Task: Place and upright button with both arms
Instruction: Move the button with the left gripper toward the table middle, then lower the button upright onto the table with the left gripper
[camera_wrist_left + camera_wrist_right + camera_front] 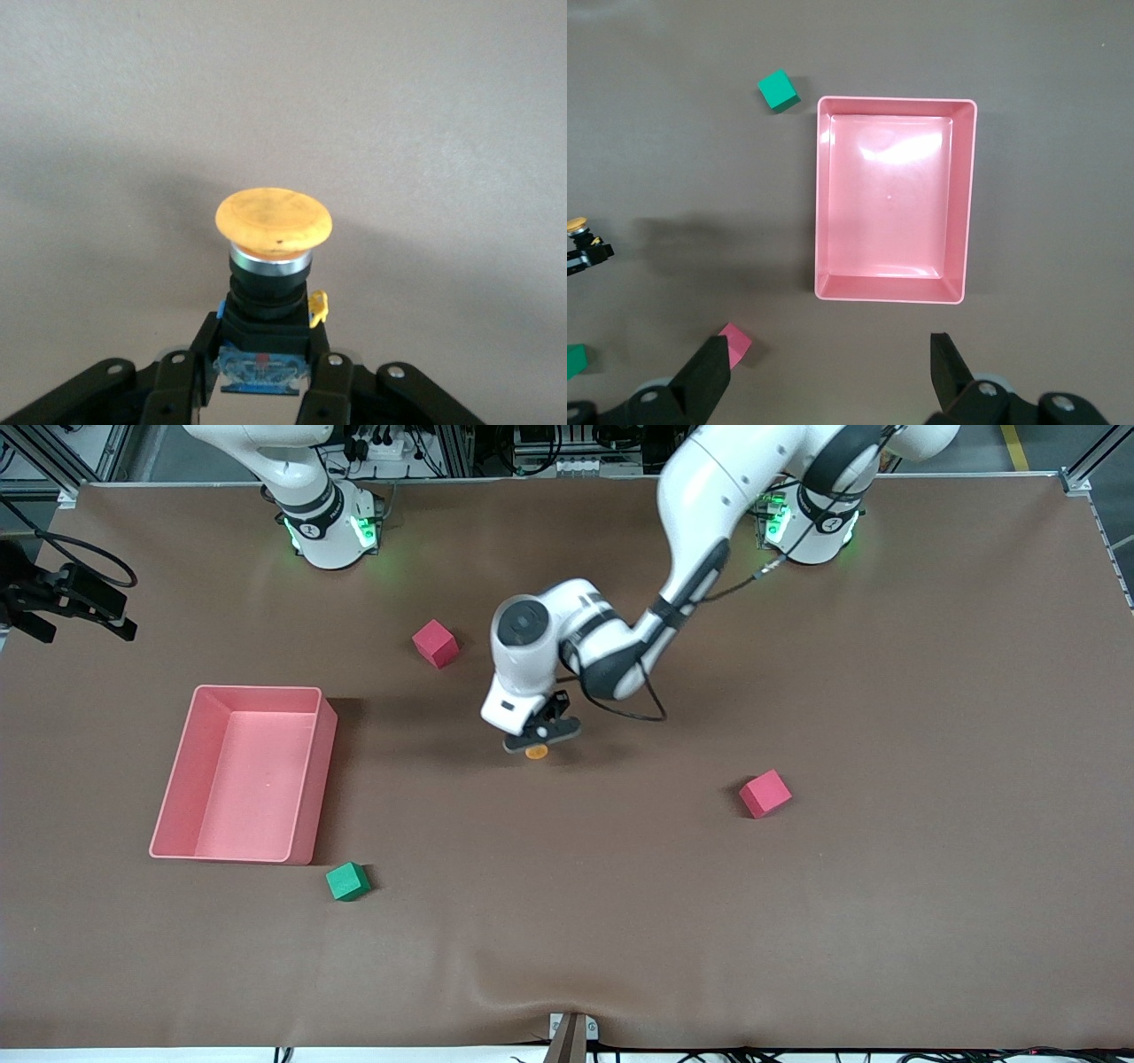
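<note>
My left gripper (pixel 540 735) is low over the middle of the table, shut on the button's black body (pixel 266 310). The button's round orange cap (pixel 536 752) sticks out past the fingertips and points away from the gripper (pixel 263 372). The cap (pixel 275 219) hangs just over the brown table; I cannot tell whether it touches. My right gripper (pixel 828 372) is open and empty, high over the table beside the pink bin (pixel 817 195). It shows at the left edge of the front view. The right wrist view shows the button (pixel 578 226) at its edge.
A pink bin (pixel 257 688) stands toward the right arm's end. A green cube (pixel 347 881) lies just nearer the front camera than the bin. One red cube (pixel 435 643) lies near the right arm's base, another (pixel 765 793) toward the left arm's end.
</note>
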Robot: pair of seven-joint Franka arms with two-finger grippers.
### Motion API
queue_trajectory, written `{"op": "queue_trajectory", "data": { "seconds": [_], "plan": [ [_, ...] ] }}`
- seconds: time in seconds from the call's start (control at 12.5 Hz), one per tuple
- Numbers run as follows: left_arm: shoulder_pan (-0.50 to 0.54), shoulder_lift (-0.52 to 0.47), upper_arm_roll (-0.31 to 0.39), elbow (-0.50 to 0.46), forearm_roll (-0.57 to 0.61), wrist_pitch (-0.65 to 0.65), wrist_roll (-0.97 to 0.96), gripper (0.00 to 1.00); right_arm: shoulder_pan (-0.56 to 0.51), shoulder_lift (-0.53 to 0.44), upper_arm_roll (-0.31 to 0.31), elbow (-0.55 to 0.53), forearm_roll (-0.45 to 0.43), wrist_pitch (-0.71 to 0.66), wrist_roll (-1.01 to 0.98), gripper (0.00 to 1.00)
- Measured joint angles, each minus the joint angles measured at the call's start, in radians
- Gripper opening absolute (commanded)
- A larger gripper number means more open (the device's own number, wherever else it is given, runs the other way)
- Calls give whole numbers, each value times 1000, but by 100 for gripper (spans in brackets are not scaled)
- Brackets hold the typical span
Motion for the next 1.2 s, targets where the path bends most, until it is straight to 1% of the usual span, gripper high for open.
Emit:
{"op": "queue_trajectory", "data": {
  "seconds": [0.16,0.24,0.32,0.56,0.72,0.88,1.2],
  "plan": [
    [-133,3,106,-2,113,1,-126,0,9,8,5,3,0,-25,-1,100],
    [-184,5,139,-3,175,1,-192,0,15,15,6,4,0,-30,-1,100],
    [-223,10,156,-7,258,0,-273,0,23,27,6,4,-1,-31,-1,100],
    [-273,39,160,-13,573,0,-541,0,31,55,4,11,-2,-31,-4,100],
    [-287,66,159,-17,726,1,-651,0,30,57,-6,23,-5,-32,-18,100],
    [-298,95,159,-19,859,1,-742,0,30,57,-14,31,-29,-33,-27,100],
    [-299,174,160,-28,1191,1,-967,0,24,57,-15,33,-41,-32,-30,100]
  ]
}}
